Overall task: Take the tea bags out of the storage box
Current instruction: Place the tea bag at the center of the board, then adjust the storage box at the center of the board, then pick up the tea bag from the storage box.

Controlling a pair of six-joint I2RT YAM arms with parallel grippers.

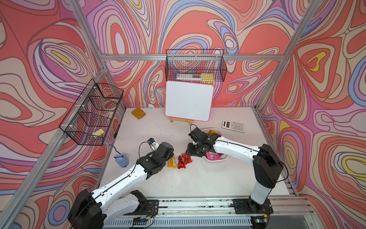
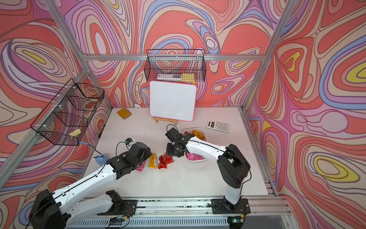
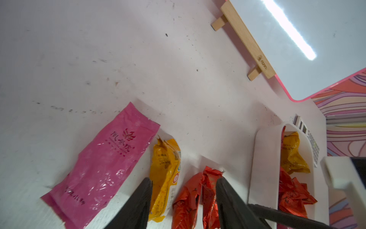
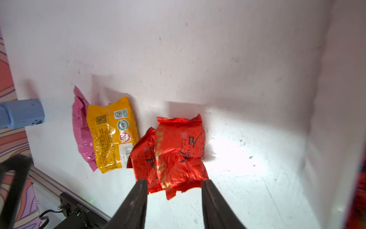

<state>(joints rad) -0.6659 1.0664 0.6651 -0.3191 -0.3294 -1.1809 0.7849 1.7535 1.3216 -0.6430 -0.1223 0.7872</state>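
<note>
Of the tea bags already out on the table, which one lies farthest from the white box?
The long pink sachet: it ends the row, past the yellow sachet and two red sachets nearer the storage box.

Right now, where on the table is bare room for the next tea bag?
Free: the wide table strip between the tea bag row and the front edge; also the patch between yellow pad and that row. Crowded: from the row to the storage box.
</note>
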